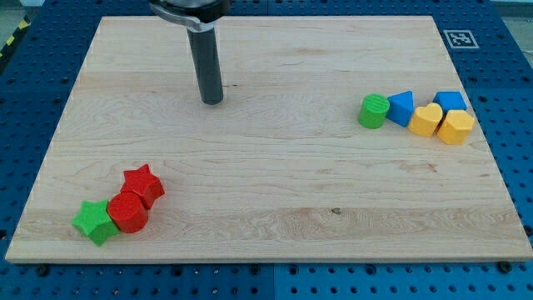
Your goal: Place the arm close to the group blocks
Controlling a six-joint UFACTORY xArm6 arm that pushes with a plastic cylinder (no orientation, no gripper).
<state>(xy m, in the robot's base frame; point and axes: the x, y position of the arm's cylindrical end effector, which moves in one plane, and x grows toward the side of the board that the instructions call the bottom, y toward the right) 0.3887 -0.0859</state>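
Observation:
My tip (212,101) rests on the wooden board in the upper left-middle, far from all blocks. At the view's right is a group: a green cylinder (374,111), a blue triangle block (401,108), a yellow heart block (427,120), a yellow hexagon block (455,127) and a blue cube (450,102) behind them. At the view's bottom left is a second group: a red star (143,183), a red cylinder (127,212) and a green star (94,222), touching each other.
The wooden board (266,167) lies on a blue perforated table. A black-and-white marker tag (459,38) sits off the board's top right corner.

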